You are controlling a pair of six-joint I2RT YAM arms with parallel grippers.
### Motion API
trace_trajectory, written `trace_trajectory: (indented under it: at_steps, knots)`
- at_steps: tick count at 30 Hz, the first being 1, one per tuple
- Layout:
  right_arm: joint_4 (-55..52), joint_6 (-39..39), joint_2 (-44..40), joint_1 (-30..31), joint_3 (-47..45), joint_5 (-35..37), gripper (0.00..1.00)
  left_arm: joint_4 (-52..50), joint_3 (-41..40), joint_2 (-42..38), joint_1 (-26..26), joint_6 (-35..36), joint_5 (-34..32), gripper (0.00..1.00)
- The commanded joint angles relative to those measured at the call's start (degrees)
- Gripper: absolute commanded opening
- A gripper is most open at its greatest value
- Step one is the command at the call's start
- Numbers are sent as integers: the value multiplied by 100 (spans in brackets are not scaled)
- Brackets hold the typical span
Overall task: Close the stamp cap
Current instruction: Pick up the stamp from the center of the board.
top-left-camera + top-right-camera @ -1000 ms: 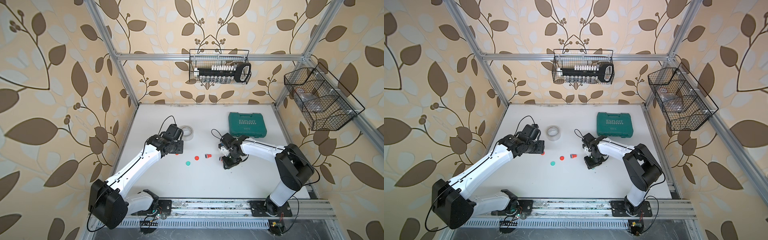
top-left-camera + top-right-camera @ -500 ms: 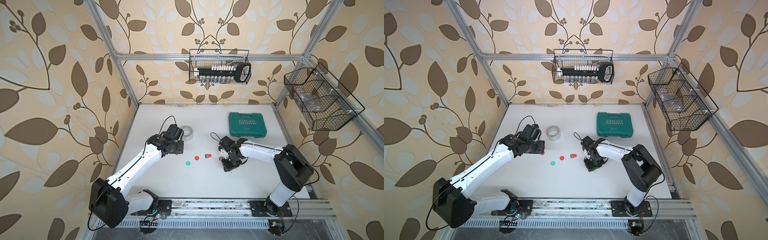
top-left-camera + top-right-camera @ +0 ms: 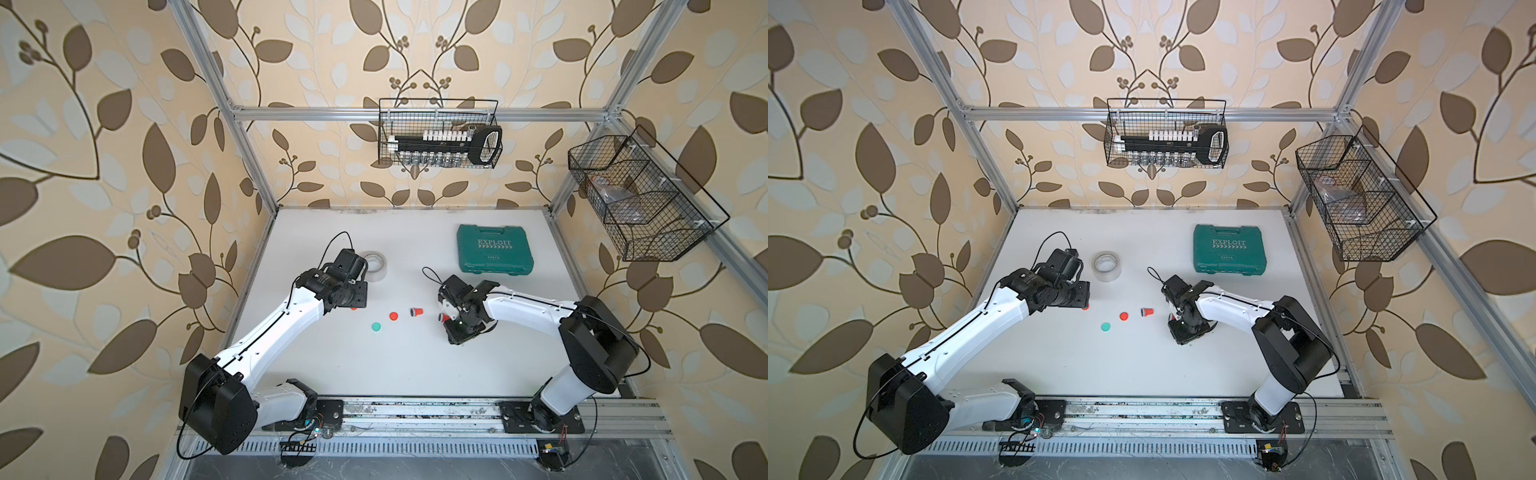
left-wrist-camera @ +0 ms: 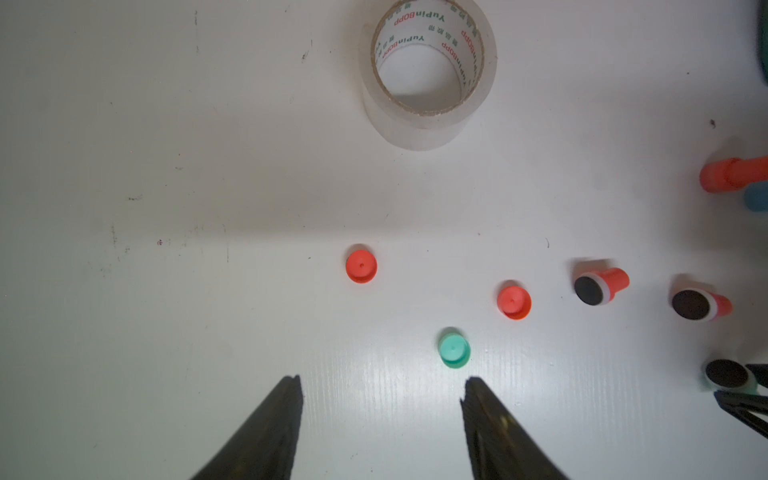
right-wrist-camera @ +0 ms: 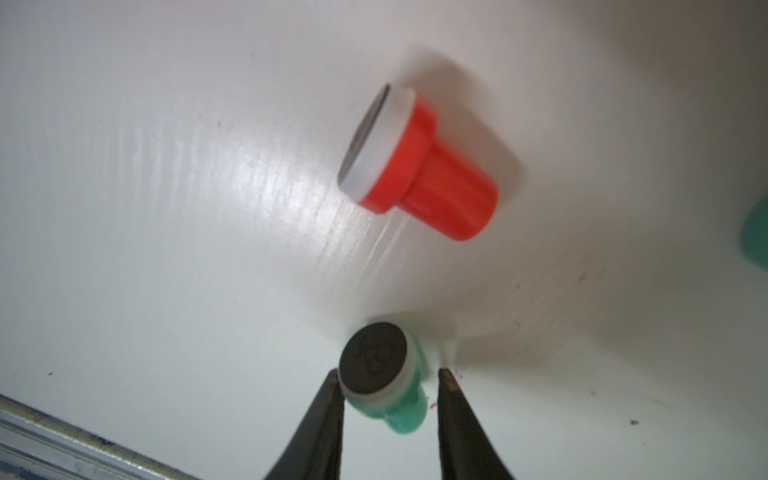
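green stamp (image 5: 374, 361): uncapped, black pad, white collar, lying sideways | right gripper (image 5: 387, 371): apart around it | left gripper (image 4: 382, 378): apart

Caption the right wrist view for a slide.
Right gripper straddles an uncapped green stamp on the white table; an uncapped red stamp lies on its side nearby.

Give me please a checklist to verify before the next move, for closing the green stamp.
1. The green stamp sits between the fingers of the right gripper: ok.
2. The right gripper is closed firmly on it: not ok, a gap shows beside one finger.
3. The stamp face is bare, ready for a cap: ok.
4. The green cap lies free on the table: ok.
5. The left gripper is open, empty and facing the green cap: ok.
6. The green stamp is lifted off the table: not yet.
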Motion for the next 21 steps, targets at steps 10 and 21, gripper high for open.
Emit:
trace_trajectory:
  at_steps: [10,21]
  knots:
    - [340,257,-68,277,-280,193,26,-29,210,52,35,61,128,64]
    - [413,466,-329,556,-392,506,29,-21,219,96,35,65,155,64]
